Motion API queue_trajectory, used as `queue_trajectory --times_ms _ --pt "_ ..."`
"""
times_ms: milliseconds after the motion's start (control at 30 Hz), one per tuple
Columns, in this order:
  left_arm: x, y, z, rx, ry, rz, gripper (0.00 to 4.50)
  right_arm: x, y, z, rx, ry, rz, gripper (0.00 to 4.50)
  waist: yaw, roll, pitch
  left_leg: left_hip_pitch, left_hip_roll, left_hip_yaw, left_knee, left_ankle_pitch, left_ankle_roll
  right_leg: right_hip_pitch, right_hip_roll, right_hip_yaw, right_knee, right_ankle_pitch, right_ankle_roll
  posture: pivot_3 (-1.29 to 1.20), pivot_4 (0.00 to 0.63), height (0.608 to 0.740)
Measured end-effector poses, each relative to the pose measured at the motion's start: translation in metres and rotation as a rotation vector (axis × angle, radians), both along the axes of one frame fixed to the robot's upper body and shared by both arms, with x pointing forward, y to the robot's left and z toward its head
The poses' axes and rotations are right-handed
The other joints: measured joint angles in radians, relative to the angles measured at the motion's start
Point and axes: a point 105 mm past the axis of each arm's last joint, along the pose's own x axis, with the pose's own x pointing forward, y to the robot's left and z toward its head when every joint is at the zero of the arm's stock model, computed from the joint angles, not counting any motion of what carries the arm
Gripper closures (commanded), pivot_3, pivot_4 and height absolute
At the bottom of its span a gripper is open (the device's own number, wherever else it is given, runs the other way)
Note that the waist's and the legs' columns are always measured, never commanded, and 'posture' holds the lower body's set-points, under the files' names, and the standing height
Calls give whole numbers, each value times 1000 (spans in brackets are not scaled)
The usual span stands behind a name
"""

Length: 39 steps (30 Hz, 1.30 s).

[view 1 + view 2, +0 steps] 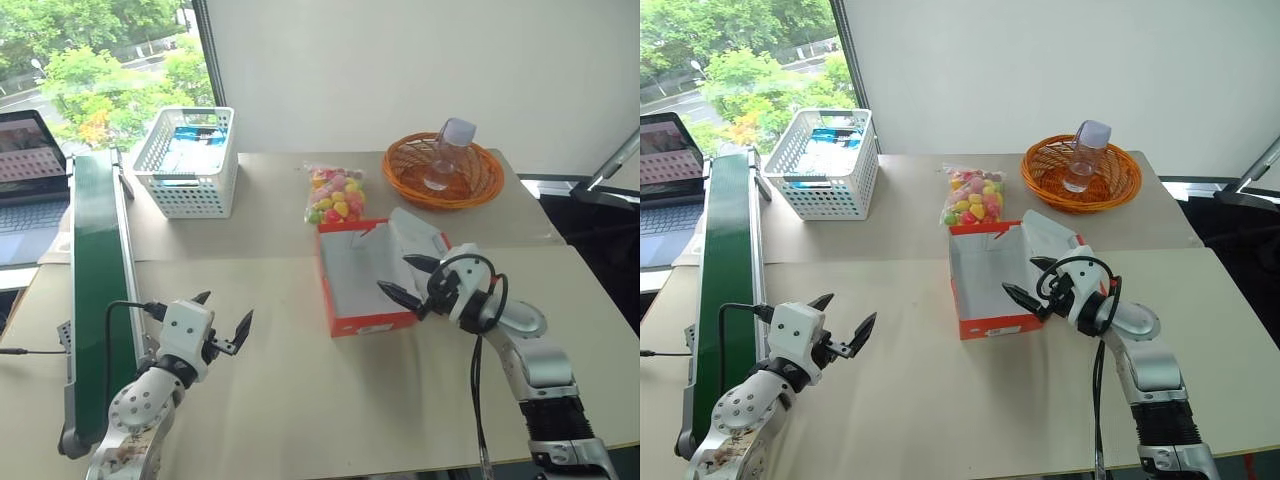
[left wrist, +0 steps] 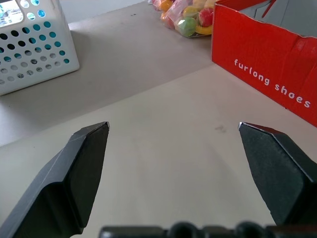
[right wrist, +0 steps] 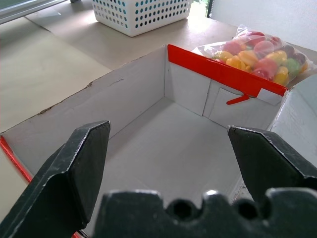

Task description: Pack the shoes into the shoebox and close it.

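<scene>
The shoebox (image 1: 372,325) stands open in the middle of the table, red-orange outside and white inside, with nothing in it. Its lid (image 1: 418,236) is folded back on the right side. My right gripper (image 1: 395,273) is open over the box's right edge, its fingers pointing left into the bare white interior (image 3: 163,148). My left gripper (image 1: 226,308) is open above bare table to the left of the box, whose red side wall (image 2: 267,74) it faces. The shoes are out of view.
A bag of colourful candies (image 1: 336,194) lies just behind the box. A white mesh basket (image 1: 190,160) stands at the back left, and an orange woven basket (image 1: 470,185) with a clear bottle (image 1: 447,150) at the back right. A green conveyor (image 1: 95,270) runs along the left edge, beside a laptop (image 1: 25,170).
</scene>
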Motion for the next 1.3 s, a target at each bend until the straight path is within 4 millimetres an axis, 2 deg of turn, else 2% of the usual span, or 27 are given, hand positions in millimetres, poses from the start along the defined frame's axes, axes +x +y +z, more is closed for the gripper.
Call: queue_trajectory --times_ms 167,267,333,400,467,533,600,833,967,1167,1300 --pt "1 0 2 -21 -14 27 26 8 -1 4 1 -12 -5 0 -3 0 0 0 0 0 0 0 0 0 0 0 0 0 0 0 150 740" --pt "5 12 11 -39 -55 95 26 20 7 26 15 -68 15 0 -7 0 0 0 1 0 0 1 2 -1 1 0 1 0 0 0 150 740" --pt "9 29 23 -41 -108 184 26 28 20 43 34 -98 57 0 -13 0 0 1 1 0 0 4 6 -1 2 0 1 1 0 0 150 740" --pt "12 55 41 -36 -181 316 26 32 44 63 39 -130 150 0 -15 0 0 1 1 0 -2 4 7 0 2 0 0 2 0 0 150 740" --pt "11 70 49 -39 -211 405 26 31 59 65 39 -121 214 0 -15 0 0 1 0 0 -3 4 7 0 1 0 0 6 2 0 150 740" --pt "5 92 50 -57 -219 534 26 32 80 59 56 -73 280 0 -14 0 0 0 0 0 -4 4 7 0 1 0 -1 6 2 0 150 740" --pt "0 103 49 -67 -221 606 26 32 94 54 72 -38 320 0 -9 -1 0 -1 -1 -1 -5 4 7 -1 1 0 -1 6 2 0 150 740" --pt "-10 110 51 -57 -216 695 26 43 124 66 134 -28 371 0 -5 -1 0 0 0 0 -5 4 7 -1 1 -1 0 7 1 0 150 740" --pt "-18 113 51 -52 -218 754 26 50 145 65 146 -11 362 0 -7 -1 0 -1 0 0 -5 4 7 -3 1 -1 0 7 1 0 150 740" --pt "-25 114 54 -57 -217 790 26 49 158 65 129 -11 386 0 -7 -1 0 -1 0 0 -6 4 6 -3 1 -1 0 7 1 0 150 740" --pt "-28 121 54 -80 -206 819 26 49 167 64 33 -27 418 0 -15 -1 0 -1 0 1 -6 4 6 -4 1 -1 0 7 0 0 150 740"
